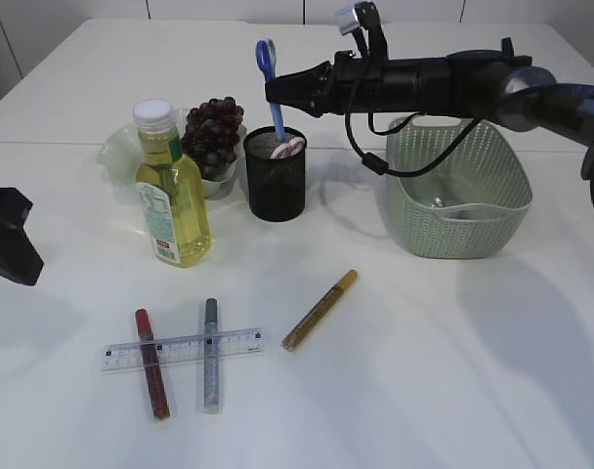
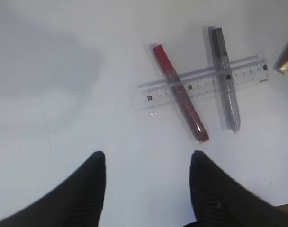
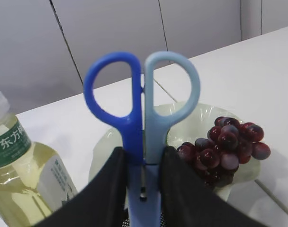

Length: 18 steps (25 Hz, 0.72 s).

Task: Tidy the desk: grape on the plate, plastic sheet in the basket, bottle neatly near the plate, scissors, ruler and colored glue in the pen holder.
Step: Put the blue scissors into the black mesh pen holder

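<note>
My right gripper [image 1: 275,93] [image 3: 142,158] is shut on the blue scissors [image 1: 267,61] [image 3: 141,109]. It holds them upright just below the handles, with the blades down in the black mesh pen holder [image 1: 275,186]. The grape bunch [image 1: 212,132] [image 3: 224,146] lies on the pale plate [image 1: 116,151] [image 3: 196,123], and the yellow bottle [image 1: 172,191] [image 3: 21,165] stands in front of the plate. My left gripper [image 2: 148,158] hangs open and empty over bare table, short of the clear ruler [image 1: 180,349] [image 2: 201,82]. The red glue [image 1: 151,363] [image 2: 179,92] and silver glue [image 1: 211,357] [image 2: 227,80] lie across the ruler. The gold glue [image 1: 319,310] [image 2: 287,59] lies apart from them.
The green basket [image 1: 458,195] stands at the right under my right arm, with something clear and faint on its floor. A pinkish item [image 1: 291,147] rests at the pen holder's rim. The left arm's dark body [image 1: 4,234] sits at the left edge.
</note>
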### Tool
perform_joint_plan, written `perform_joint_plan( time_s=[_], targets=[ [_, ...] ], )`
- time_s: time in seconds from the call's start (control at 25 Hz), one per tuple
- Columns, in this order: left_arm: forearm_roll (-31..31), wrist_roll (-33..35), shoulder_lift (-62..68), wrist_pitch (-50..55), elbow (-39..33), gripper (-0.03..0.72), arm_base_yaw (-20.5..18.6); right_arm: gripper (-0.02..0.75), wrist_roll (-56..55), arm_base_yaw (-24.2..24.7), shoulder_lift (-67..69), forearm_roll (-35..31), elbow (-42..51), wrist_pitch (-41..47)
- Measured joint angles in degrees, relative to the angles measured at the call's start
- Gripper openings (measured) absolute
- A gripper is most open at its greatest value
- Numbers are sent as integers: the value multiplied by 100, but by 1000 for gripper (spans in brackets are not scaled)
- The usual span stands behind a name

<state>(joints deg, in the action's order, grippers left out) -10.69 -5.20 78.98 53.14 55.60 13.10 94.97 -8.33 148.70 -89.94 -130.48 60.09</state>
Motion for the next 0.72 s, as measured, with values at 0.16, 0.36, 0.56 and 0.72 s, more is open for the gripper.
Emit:
perform_joint_plan(
  time_s=[0.16,0.36,0.56,0.72],
  targets=[
    [0,0,0,0,0,415,0,233,-12,0,9,3,0,0],
    [-9,0,0,0,0,415,0,273,-24,0,9,3,0,0],
    [-9,0,0,0,0,415,0,278,-26,0,9,-8,0,11],
    [-9,0,0,0,0,415,0,279,-136,0,-2,-388,0,-62]
  ],
)
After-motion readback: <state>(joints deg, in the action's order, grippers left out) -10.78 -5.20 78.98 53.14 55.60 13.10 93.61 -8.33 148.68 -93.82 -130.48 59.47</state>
